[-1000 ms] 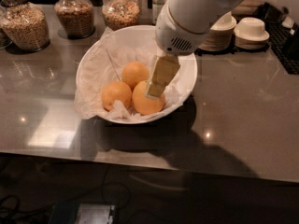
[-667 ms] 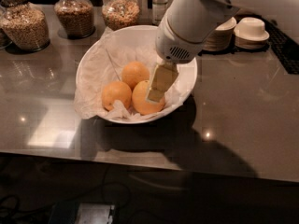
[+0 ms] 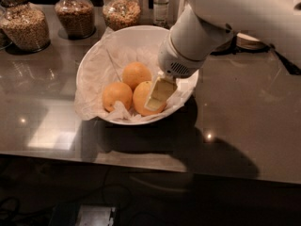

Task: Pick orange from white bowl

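The wide white bowl (image 3: 117, 36), lined with crumpled white paper, stands on the dark counter and holds three oranges. The orange (image 3: 140, 98) at the front right is partly covered by my gripper (image 3: 156, 100), which reaches down into the bowl from the upper right and is still coming down over that orange, open. Two other oranges lie beside it, one at the front left (image 3: 117, 95) and one behind (image 3: 136, 74). My white arm (image 3: 193, 41) hides the bowl's right rim.
Three glass jars of grain stand along the back: left (image 3: 23, 25), middle (image 3: 74, 13), right (image 3: 121, 11). A small bottle (image 3: 161, 4) stands behind the bowl. Stacked white dishes (image 3: 249, 40) sit at the back right. The counter's front edge runs below the bowl.
My gripper has sunk lower into the bowl, closer onto the front right orange. The oranges and the bowl have not moved.
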Controlling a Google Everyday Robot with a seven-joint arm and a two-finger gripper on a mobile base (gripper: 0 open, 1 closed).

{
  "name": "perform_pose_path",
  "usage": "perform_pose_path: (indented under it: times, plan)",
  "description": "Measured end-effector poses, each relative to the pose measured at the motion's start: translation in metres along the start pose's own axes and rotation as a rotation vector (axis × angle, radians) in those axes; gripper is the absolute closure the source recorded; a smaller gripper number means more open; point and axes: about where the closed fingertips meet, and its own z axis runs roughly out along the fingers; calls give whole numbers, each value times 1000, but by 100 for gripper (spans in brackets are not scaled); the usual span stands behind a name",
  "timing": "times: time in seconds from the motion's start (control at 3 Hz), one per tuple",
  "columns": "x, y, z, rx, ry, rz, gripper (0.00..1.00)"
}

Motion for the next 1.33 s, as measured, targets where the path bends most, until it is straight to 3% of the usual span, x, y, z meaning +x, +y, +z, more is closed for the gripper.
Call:
perform_pose_path:
  times: [1.0,1.33]
  plan:
    - [-4,11,53,-44,-106,85,25]
    - [-6,14,57,-60,-113,91,44]
